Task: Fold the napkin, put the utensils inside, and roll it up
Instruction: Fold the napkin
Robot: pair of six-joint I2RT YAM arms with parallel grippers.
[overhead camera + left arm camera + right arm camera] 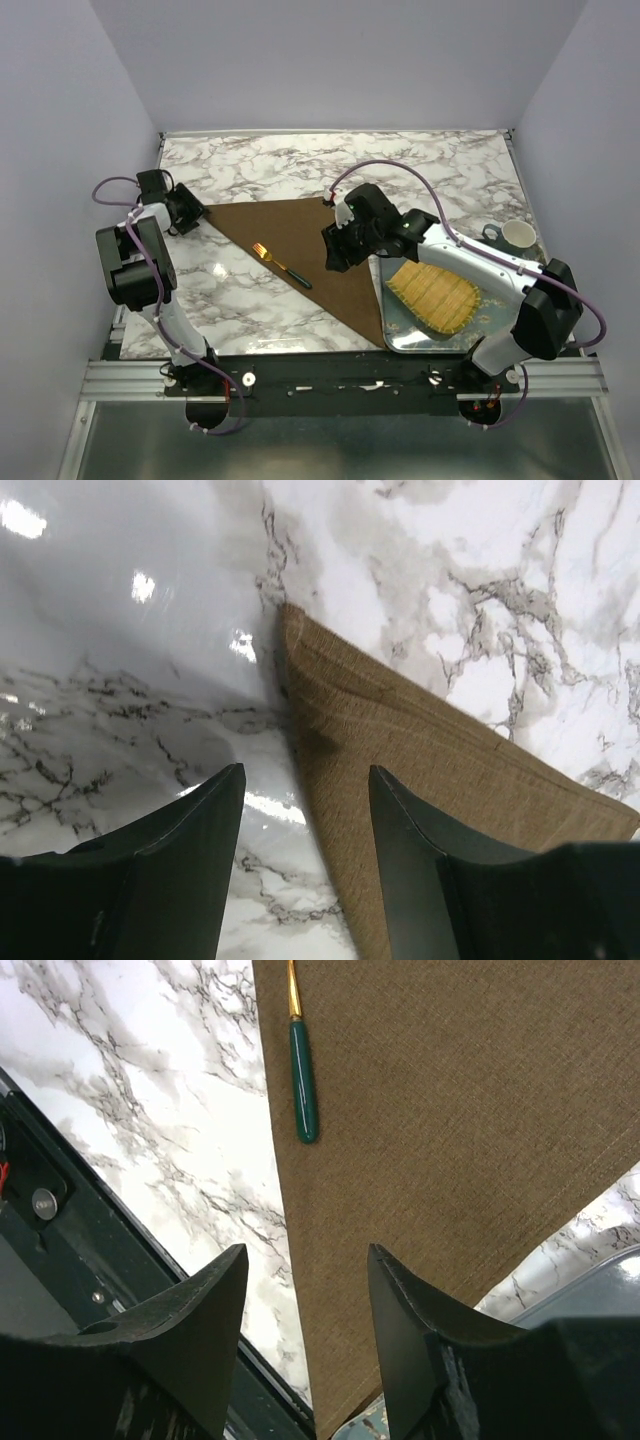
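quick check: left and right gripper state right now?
Left gripper: open, holding nothing, at a corner of the napkin.
Right gripper: open, holding nothing, over the napkin's edge, near the fork.

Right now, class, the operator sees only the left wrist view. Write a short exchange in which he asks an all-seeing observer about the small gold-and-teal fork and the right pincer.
Operator: Where does the fork lie?
Observer: The slim fork with gold tines and teal handle lies on the dark brown cloth napkin, folded to a triangle, along its long edge.
Operator: And the right pincer?
Observer: The right pincer hovers open above the napkin, close to the fork's handle end.
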